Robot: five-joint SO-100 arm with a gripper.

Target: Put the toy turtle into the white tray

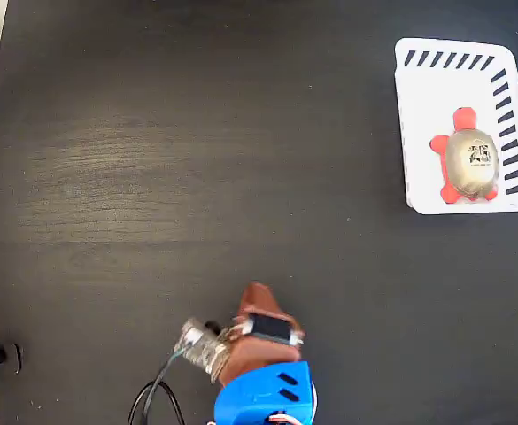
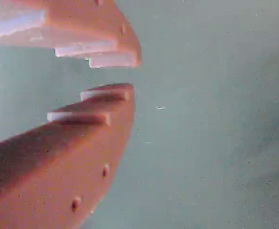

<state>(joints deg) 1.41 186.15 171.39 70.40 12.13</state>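
Across the dark wood-grain table [image 1: 197, 177], seen from above in the fixed view, the white tray [image 1: 418, 133] lies at the upper right, well apart from the blue-and-brown arm [image 1: 263, 372] at the bottom edge. Inside that tray rests the toy turtle [image 1: 469, 161], shiny shell up, red head toward the slotted top edge. Smallest in the fixed view, the jaws [image 2: 115, 76] stand slightly parted in the wrist view and hold nothing.

In the wrist view, two reddish-brown fingers [image 2: 82, 143] are reaching in from the left, their stepped tips sitting close together with a narrow gap between them and nothing held. Behind them, the worktop [image 2: 215, 119] is showing as a plain, blurred grey-green surface.
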